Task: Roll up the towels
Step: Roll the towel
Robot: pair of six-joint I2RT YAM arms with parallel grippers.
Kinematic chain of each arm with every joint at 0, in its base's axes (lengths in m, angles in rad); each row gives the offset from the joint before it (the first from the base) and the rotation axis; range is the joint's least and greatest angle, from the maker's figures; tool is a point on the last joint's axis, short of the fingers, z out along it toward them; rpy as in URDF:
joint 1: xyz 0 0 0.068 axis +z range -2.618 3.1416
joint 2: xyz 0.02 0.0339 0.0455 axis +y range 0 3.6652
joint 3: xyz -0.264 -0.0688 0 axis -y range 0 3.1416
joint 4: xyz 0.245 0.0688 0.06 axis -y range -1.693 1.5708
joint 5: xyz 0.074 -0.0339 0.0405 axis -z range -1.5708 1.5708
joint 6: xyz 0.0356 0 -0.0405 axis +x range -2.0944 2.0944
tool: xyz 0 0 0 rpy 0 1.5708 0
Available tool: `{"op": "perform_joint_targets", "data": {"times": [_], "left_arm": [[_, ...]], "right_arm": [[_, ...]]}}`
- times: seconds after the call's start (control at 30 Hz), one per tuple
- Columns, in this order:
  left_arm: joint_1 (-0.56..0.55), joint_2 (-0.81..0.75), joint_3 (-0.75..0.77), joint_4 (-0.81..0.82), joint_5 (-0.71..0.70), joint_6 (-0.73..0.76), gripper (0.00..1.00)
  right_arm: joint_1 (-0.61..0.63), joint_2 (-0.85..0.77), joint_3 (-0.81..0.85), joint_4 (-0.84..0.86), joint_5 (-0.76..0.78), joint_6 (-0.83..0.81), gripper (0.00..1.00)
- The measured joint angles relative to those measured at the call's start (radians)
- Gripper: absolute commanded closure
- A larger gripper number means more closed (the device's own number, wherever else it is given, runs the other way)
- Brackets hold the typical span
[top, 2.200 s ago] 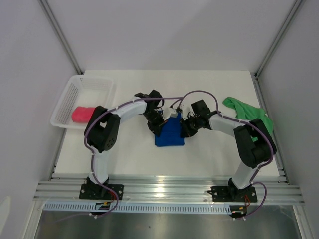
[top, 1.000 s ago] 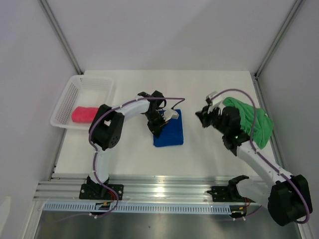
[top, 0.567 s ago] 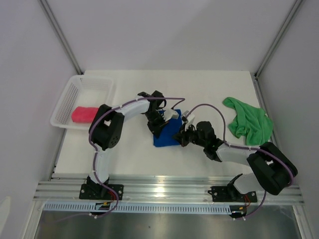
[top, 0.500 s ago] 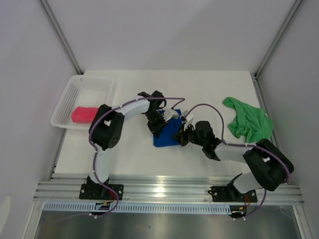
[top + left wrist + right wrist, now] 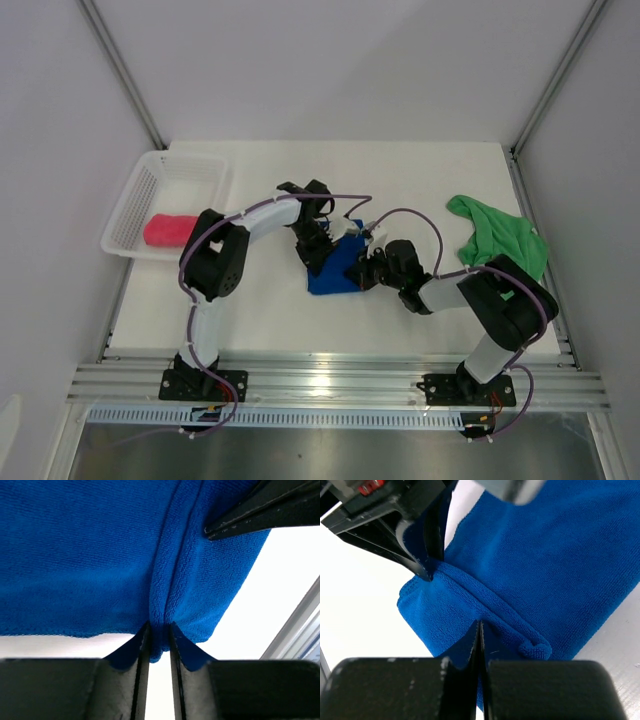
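The blue towel lies partly folded in the middle of the table. My left gripper is slightly open around a raised fold at that towel's edge, coming from the towel's left side. My right gripper is shut with nothing between its fingers. Its tips rest against a rolled seam of the blue towel, at the towel's right edge. A green towel lies crumpled at the right. A pink towel, rolled, sits in the basket.
A white mesh basket stands at the table's left side. Metal frame posts rise at the back corners, and an aluminium rail runs along the near edge by the arm bases.
My right arm has swung from beside the green towel over to the blue towel and settled at its right edge. The left arm has stayed on the blue towel.
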Motion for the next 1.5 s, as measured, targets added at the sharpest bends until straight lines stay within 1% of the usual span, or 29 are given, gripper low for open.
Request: {"op": "perform_joint_targets", "data": {"times": [0.07, 0.13, 0.27, 0.4, 0.53, 0.63, 0.7, 0.8, 0.83, 0.93, 1.0, 1.13, 1.27, 1.37, 1.5], "left_arm": [[0.000, 0.000, 0.006, 0.000, -0.013, -0.001, 0.72], [0.000, 0.000, 0.014, 0.000, -0.023, -0.003, 0.72], [0.000, 0.000, 0.047, 0.001, -0.032, -0.012, 0.65], [0.000, -0.019, 0.076, 0.016, -0.025, -0.019, 0.63], [-0.002, -0.093, 0.074, 0.033, -0.013, -0.018, 0.62], [-0.013, -0.203, 0.001, 0.089, -0.018, 0.003, 0.60], [-0.039, -0.282, -0.093, 0.128, -0.039, 0.034, 0.61], [-0.116, -0.368, -0.256, 0.203, -0.090, 0.095, 0.58], [-0.139, -0.378, -0.293, 0.214, -0.102, 0.108, 0.54], [-0.213, -0.387, -0.406, 0.272, -0.141, 0.169, 0.50], [-0.228, -0.388, -0.453, 0.305, -0.167, 0.198, 0.49], [-0.229, -0.389, -0.510, 0.387, -0.226, 0.236, 0.48], [-0.238, -0.395, -0.526, 0.449, -0.275, 0.244, 0.46], [-0.249, -0.427, -0.544, 0.463, -0.278, 0.244, 0.45], [-0.260, -0.488, -0.544, 0.445, -0.252, 0.228, 0.45]], "right_arm": [[-0.003, 0.006, 0.000, 0.005, 0.008, 0.015, 1.00], [-0.005, 0.019, 0.002, 0.016, 0.016, 0.035, 1.00], [-0.008, 0.040, 0.006, 0.028, 0.034, 0.073, 1.00], [-0.013, 0.043, 0.007, 0.034, 0.058, 0.117, 1.00], [-0.023, 0.048, 0.007, 0.039, 0.069, 0.148, 1.00], [-0.024, 0.049, 0.007, 0.039, 0.072, 0.167, 1.00], [-0.025, 0.050, 0.007, 0.039, 0.072, 0.175, 1.00], [-0.026, 0.055, 0.007, 0.043, 0.071, 0.186, 1.00], [-0.026, 0.056, 0.007, 0.045, 0.072, 0.190, 1.00], [-0.026, 0.058, 0.007, 0.050, 0.074, 0.200, 1.00], [-0.026, 0.058, 0.007, 0.053, 0.076, 0.203, 1.00], [-0.026, 0.058, 0.007, 0.055, 0.077, 0.203, 1.00], [-0.027, 0.058, 0.007, 0.055, 0.079, 0.203, 1.00], [-0.027, 0.058, 0.007, 0.054, 0.079, 0.203, 1.00], [-0.027, 0.058, 0.007, 0.054, 0.079, 0.203, 1.00]]}}
